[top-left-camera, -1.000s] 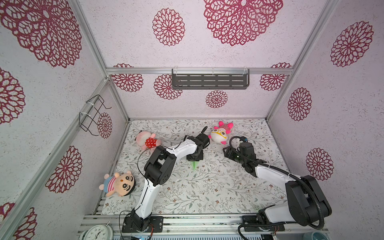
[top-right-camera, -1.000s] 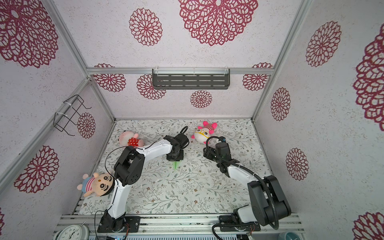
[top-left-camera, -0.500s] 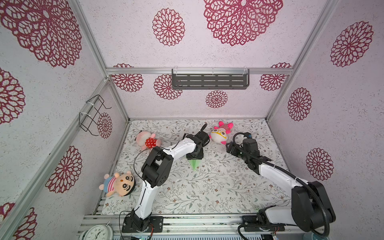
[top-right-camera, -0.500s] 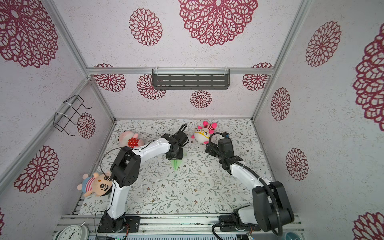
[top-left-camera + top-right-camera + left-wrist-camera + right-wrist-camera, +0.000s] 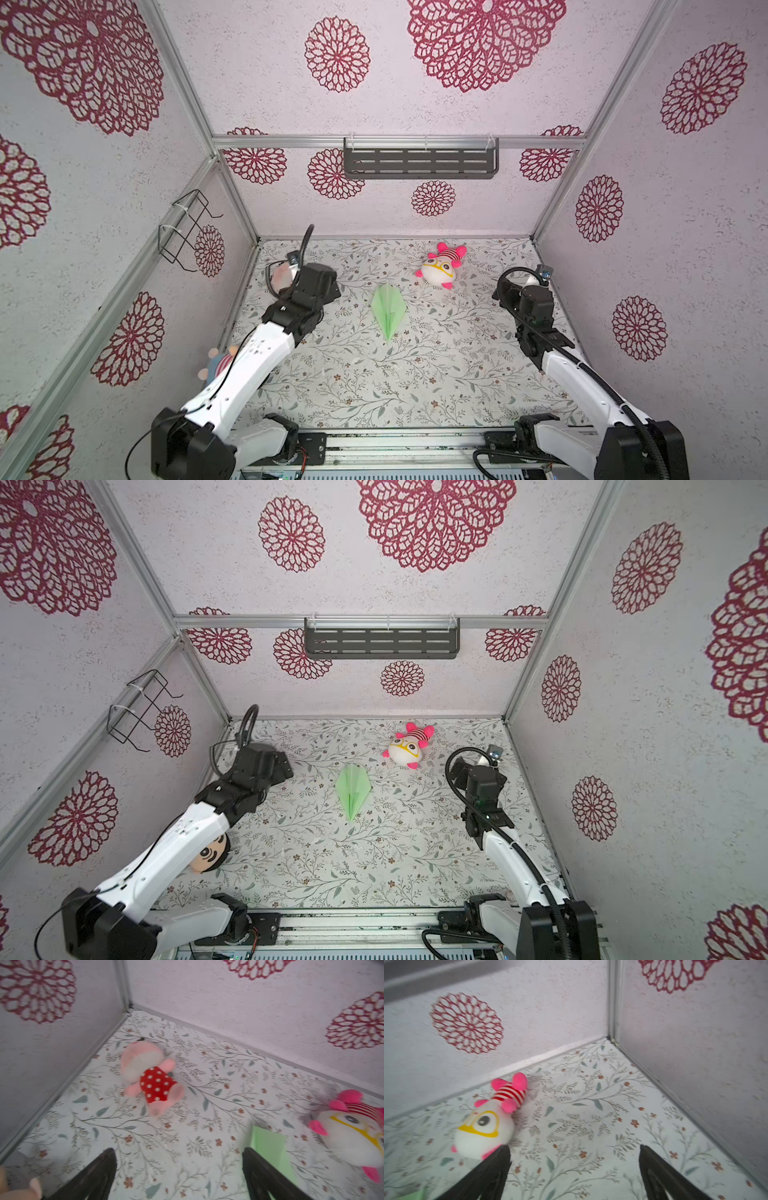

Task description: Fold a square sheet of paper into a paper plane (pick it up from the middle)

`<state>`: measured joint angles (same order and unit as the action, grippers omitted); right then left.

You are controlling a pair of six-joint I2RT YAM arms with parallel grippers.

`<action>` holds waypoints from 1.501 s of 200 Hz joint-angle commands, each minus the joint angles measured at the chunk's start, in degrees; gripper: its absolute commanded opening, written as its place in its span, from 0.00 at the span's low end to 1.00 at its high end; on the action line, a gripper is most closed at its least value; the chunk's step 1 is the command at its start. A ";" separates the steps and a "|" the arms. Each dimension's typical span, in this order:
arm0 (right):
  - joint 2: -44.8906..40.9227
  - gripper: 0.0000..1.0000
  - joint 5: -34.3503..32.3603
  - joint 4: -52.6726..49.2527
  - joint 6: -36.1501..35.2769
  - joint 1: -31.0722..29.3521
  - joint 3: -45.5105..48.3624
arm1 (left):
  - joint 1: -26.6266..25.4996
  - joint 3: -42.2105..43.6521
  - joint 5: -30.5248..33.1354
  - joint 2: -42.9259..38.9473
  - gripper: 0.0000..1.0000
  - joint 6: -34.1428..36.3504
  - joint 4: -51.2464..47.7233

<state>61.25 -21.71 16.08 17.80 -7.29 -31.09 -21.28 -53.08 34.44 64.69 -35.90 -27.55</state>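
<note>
The square sheet of paper lies flat on the floral table as a pale green paper plane (image 5: 388, 309), a pointed dart with a centre crease and its nose toward the front. Nothing holds it. My left gripper (image 5: 178, 1151) hangs open to the left of the plane and apart from it. A green corner of the paper plane (image 5: 268, 1145) shows just beyond one of its fingers. Well to the right of the plane, near the right wall, my right gripper (image 5: 575, 1148) stands open over bare table, with nothing between its fingers.
A white and pink plush (image 5: 440, 270) with yellow glasses lies behind the plane to the right. A pink plush in a red dotted dress (image 5: 149, 1076) lies in the back left corner. A doll plush (image 5: 208, 854) sits under my left arm. Walls close three sides.
My left gripper has opened, let go of the plane and drawn back to the left. My right gripper has opened wider and pulled away toward the right wall. The plane now lies uncovered.
</note>
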 commanded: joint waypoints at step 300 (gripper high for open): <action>26.51 0.99 7.79 54.29 -14.85 6.59 17.47 | 27.77 28.47 -22.10 24.25 0.97 28.17 76.65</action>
<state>88.20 -12.43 69.06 2.09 -0.73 -12.62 6.00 -23.38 12.53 88.82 -8.62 50.02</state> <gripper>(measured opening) 0.989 0.974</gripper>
